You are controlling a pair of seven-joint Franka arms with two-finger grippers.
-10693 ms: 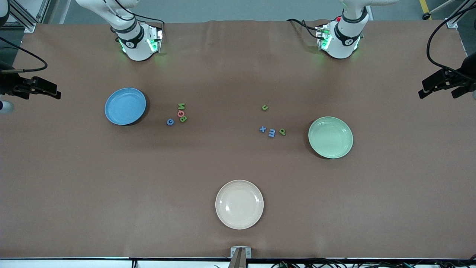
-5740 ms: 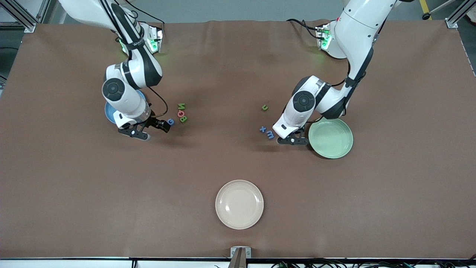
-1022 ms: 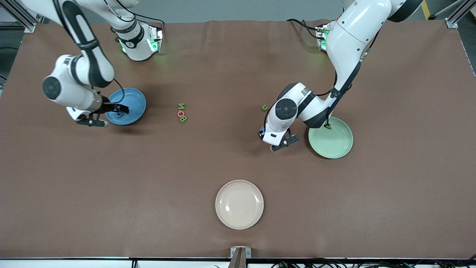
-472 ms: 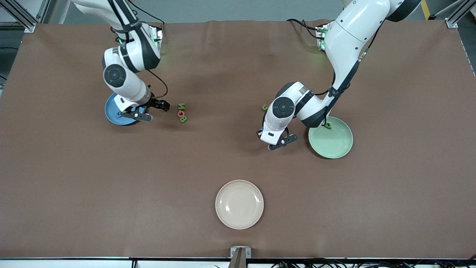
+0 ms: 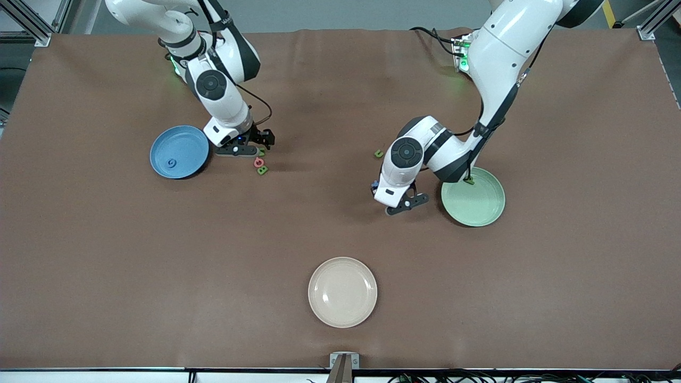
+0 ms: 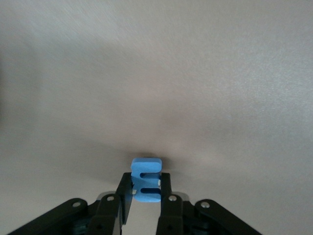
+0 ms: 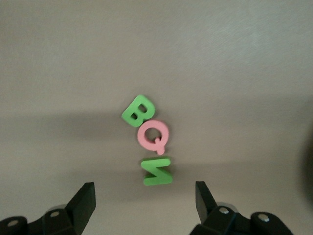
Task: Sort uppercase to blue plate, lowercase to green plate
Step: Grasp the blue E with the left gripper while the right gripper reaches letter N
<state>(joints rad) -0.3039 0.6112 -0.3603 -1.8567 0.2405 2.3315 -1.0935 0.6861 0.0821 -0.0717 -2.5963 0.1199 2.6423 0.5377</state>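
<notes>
Three plates: blue plate (image 5: 179, 151) holding one blue G (image 5: 171, 162), green plate (image 5: 473, 196) holding one green p (image 5: 469, 181), one cream plate (image 5: 342, 292). My right hand (image 7: 145, 205), spread wide, hangs over three capitals: N (image 7: 157, 171), Q (image 7: 154, 137), B (image 7: 137, 111). My left hand (image 6: 145, 197) pinches the blue m (image 6: 146, 179) above the tabletop (image 5: 340, 234). One green u (image 5: 378, 153) lies loose.

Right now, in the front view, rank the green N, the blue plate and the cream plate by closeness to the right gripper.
1. Green N, just under the open right gripper.
2. Blue plate, beside it, toward the right arm's end.
3. Cream plate, nearest the front camera.
</notes>
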